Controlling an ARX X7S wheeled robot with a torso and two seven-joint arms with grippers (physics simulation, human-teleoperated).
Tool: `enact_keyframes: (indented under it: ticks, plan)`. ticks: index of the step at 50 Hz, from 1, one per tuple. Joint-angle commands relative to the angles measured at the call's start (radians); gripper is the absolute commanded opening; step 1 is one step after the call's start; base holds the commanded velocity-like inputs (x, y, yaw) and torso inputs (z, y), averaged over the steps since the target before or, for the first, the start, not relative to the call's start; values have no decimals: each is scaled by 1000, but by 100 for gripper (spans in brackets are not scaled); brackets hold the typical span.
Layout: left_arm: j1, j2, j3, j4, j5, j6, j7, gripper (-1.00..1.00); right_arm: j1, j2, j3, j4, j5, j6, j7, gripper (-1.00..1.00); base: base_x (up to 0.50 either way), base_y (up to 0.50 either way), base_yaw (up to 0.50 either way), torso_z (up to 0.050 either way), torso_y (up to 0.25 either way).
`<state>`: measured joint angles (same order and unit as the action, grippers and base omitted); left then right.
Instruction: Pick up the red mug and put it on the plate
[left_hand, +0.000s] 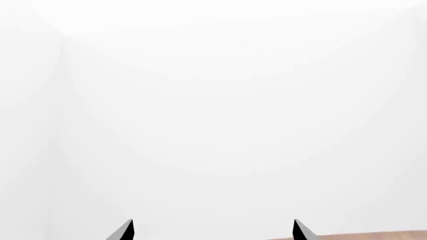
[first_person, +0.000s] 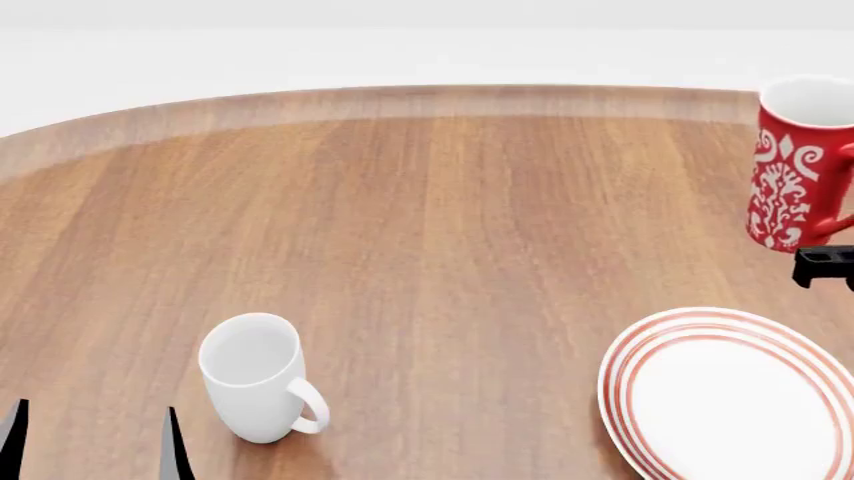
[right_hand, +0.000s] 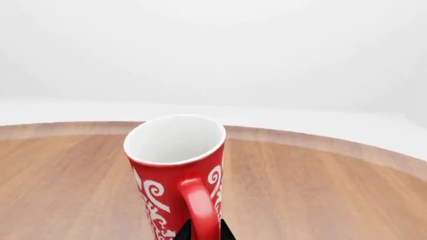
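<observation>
Two steps make up this job, lifting and placing, and by the look of it the first is done. The tall red ceramic mug with the white swirl pattern (first_person: 798, 170) is held in the air above the right side of the round wooden worktop (first_person: 441, 230), beyond the round white plate with red rings at its rim (first_person: 627, 352), which lies near the front right edge with nothing on it; mug and plate are apart. In the head view, only a black piece of the right gripper (first_person: 825, 266) shows at the picture's edge, just beside the foot of the mug on its handle side. In the right wrist view, two dark jaw tips flank the red handle (right_hand: 200, 210) low down, close on either side, so the jaws look closed on the handle. The mug's base has left the wood. The left gripper (left_hand: 212, 231) hangs idle near the front left with its jaws spread wide and nothing between them, near a plain white mug (first_person: 256, 375) that plays no part. Left to do, as I judge it: carry the raised mug over the plate and set it down.
</observation>
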<state>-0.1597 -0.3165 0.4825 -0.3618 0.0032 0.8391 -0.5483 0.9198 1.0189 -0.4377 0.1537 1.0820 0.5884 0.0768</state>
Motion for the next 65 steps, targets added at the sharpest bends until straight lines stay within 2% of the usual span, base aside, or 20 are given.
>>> enact_keyframes:
  ticks: [1,10,28,43,65]
  plan:
    - [0,-2,2,1,2,-3,-2,100,28,-55,15,137,-15,-40,-71,-100,0,0,0,0,10]
    - [-1,-3,4,2,2,-4,-3,100,86,-115,-24,231,-66,-49,-126,-100,0,0,0,0,0]
    - [-3,-4,8,-2,3,4,-6,100,127,-203,-51,378,-158,-170,-198,-100,0,0,0,0,0]
    - [-4,-6,10,0,5,0,-8,100,72,-224,-51,422,-212,-312,-241,-100,0,0,0,0,1]
    - [-5,-9,14,1,7,-2,-12,100,7,-215,-27,466,-215,-370,-229,-100,0,0,0,0,0]
